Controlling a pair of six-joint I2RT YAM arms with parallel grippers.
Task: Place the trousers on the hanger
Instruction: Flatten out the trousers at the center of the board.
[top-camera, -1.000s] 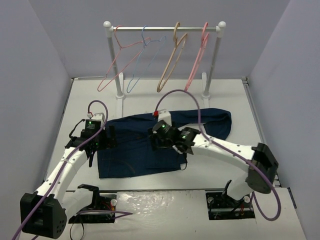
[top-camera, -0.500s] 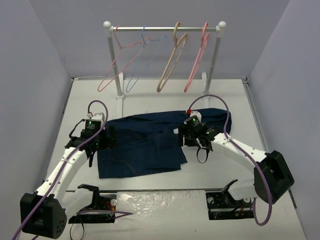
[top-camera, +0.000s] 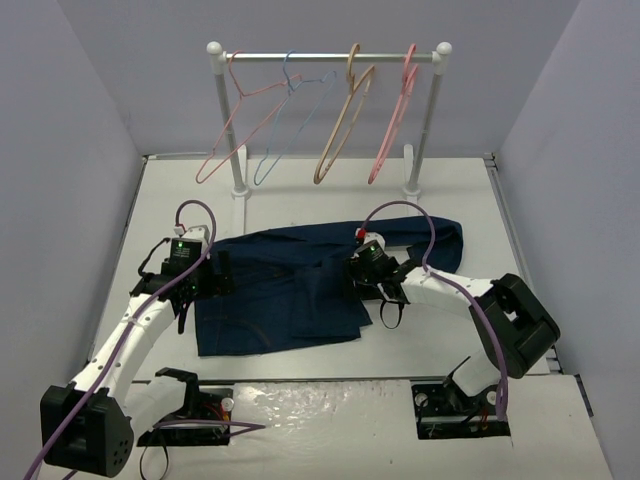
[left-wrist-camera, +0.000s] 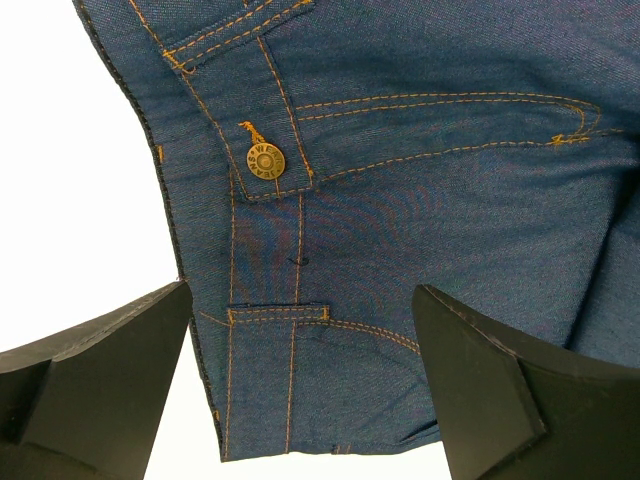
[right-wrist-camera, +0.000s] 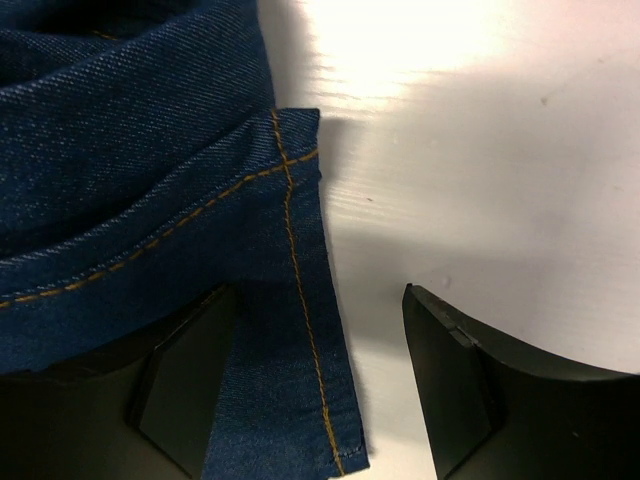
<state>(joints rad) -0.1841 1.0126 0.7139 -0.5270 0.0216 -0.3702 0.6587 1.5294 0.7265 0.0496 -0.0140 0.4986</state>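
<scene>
The left hand (left-wrist-camera: 302, 300) hung wide open and empty over the waistband at the left end of the trousers (top-camera: 280, 290). They lay folded flat on the worktop (top-camera: 300, 200), in front of the hangers (top-camera: 340, 135) on their rail. The right hand (right-wrist-camera: 318, 300) stood part open astride a hem corner, gripping nothing. The cloth looked like limp, fairly heavy denim, likely to sag and slide, so a pinch on the thick stitched waistband or hem seemed safest.

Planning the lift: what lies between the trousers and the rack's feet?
Bare white table, in the top view; only the right arm's purple cable arcs over it.
</scene>
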